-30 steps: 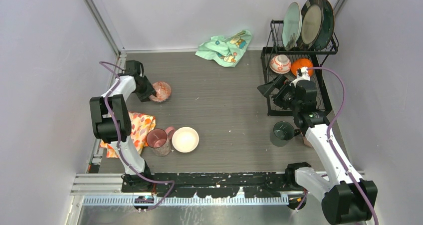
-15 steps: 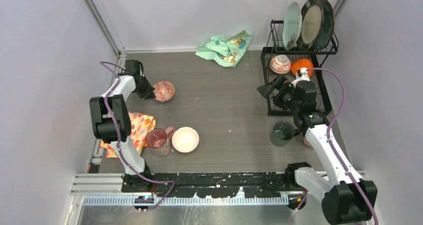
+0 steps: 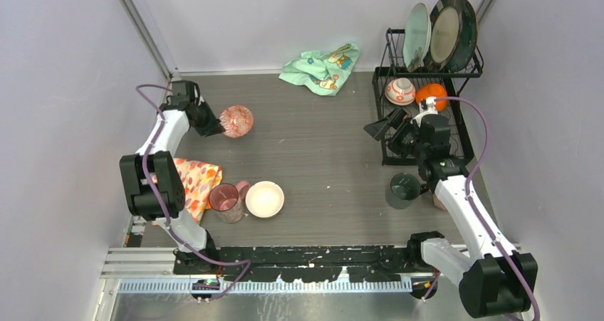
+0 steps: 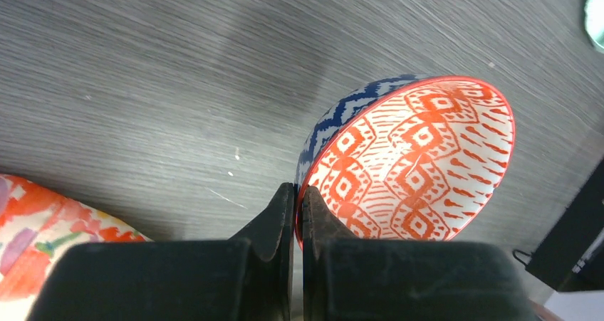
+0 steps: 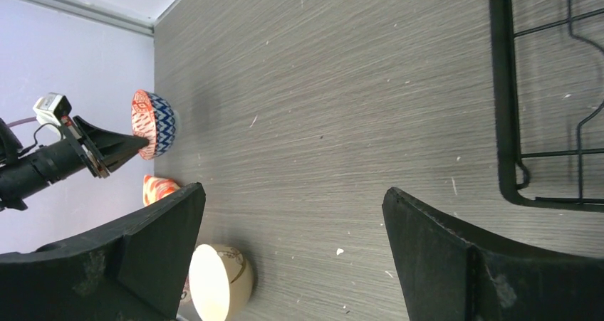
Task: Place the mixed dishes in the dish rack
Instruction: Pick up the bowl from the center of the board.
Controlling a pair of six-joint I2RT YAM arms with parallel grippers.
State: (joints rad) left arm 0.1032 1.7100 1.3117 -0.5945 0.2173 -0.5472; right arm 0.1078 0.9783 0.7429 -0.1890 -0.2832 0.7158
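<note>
My left gripper (image 3: 218, 126) is shut on the rim of the red and blue patterned bowl (image 3: 237, 120) and holds it tilted on its side above the table, as the left wrist view shows (image 4: 420, 150). My right gripper (image 3: 380, 130) is open and empty beside the left edge of the black dish rack (image 3: 384, 154). The rack's upper shelf holds the pale green plate (image 3: 417, 36), the dark-rimmed beige plate (image 3: 445, 30) and the dark blue-green plate (image 3: 469, 22). A small patterned bowl (image 3: 400, 91) sits in the lower basket. The white bowl (image 3: 264, 198), pink cup (image 3: 225, 198) and dark green cup (image 3: 404, 188) stand on the table.
A mint-green cartoon-print cloth (image 3: 320, 66) lies at the back beside the rack. An orange floral cloth (image 3: 196, 182) lies at the left by the pink cup. An orange object (image 3: 431, 93) sits in the rack's lower basket. Grey walls close in three sides.
My left gripper has lifted the patterned bowl off the table, tipped it on its side and carried it slightly right and back. The right arm has barely moved.
</note>
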